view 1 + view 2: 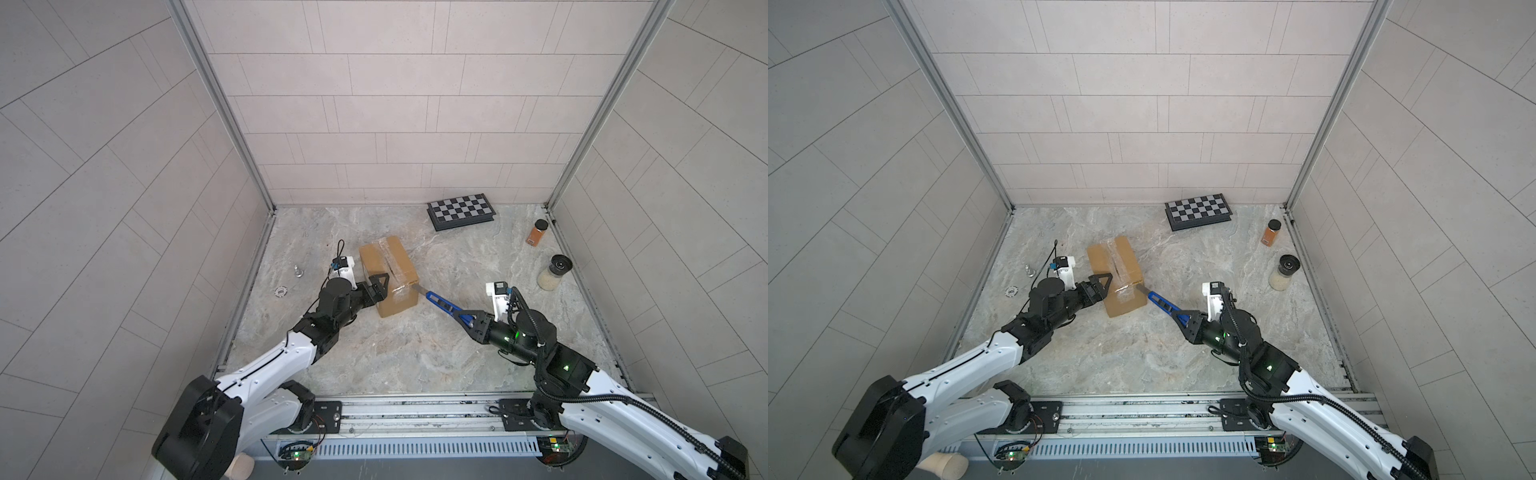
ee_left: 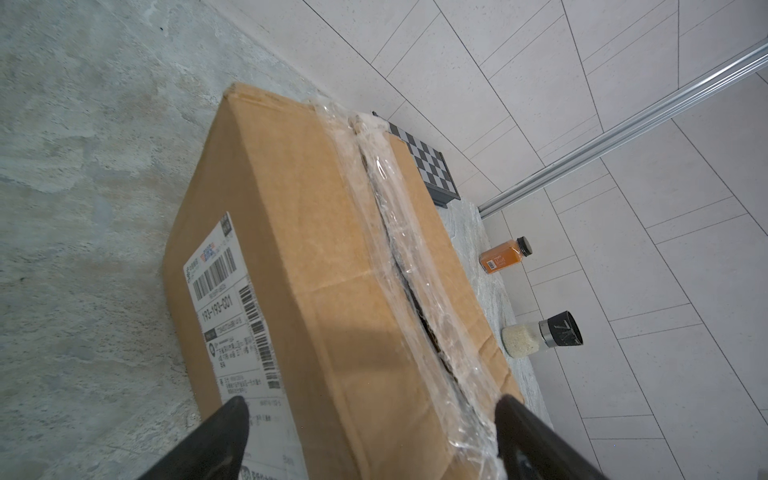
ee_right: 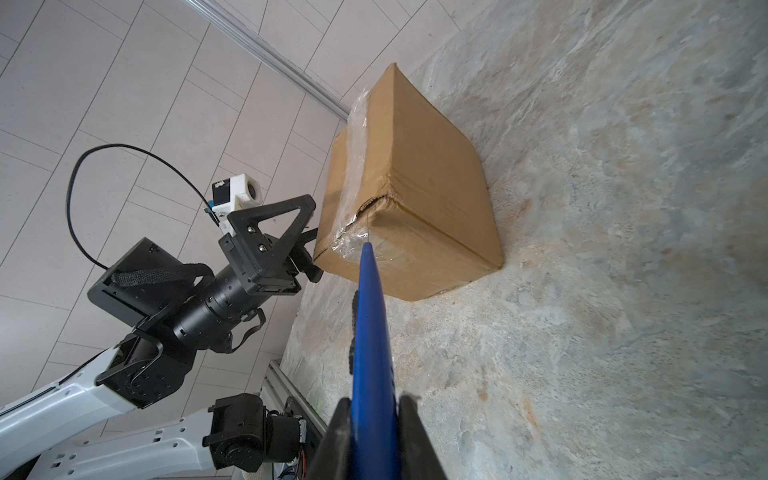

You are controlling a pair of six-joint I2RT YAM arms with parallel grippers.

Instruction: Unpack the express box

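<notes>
- Left fingers (image 2: 216, 440): spread wide, set astride the express box (image 1: 376, 262) at its upper left long edge, near end. One finger sits by the label (image 2: 232, 316) side, the other over the top just beside the taped seam (image 2: 399, 232). You cannot tell from any view whether either one touches the cardboard.
- Right fingers (image 3: 415, 440): pressed together on the handle of a blue-handled knife (image 3: 370, 332), which points away from the wrist toward the box.
- Blade (image 1: 419, 288): short and grey. It reaches the taped top edge of the box's near end.
- Express box: stands on the table (image 1: 415, 353), left of middle, between your two arms. Its long axis runs from the base rail toward the back wall, with the far end swung a little left. The seam follows that axis on the upward face, and a dark gap shows along it under the tape. The label faces the left arm.
- Open room: you have bare table on the near side and to the right of the box. The back wall stands well apart from its far end.
- Left margin: a small metal piece (image 1: 298, 271) and a round disc (image 1: 281, 292) lie near the table's left edge, beyond the left wrist.
- Far and right margin: a checkered case (image 1: 461, 210) lies by the back wall, right of middle. An orange jar (image 1: 537, 232) and a black-capped jar of pale grains (image 1: 552, 274) stand by the right wall. All three are well apart from the box.
</notes>
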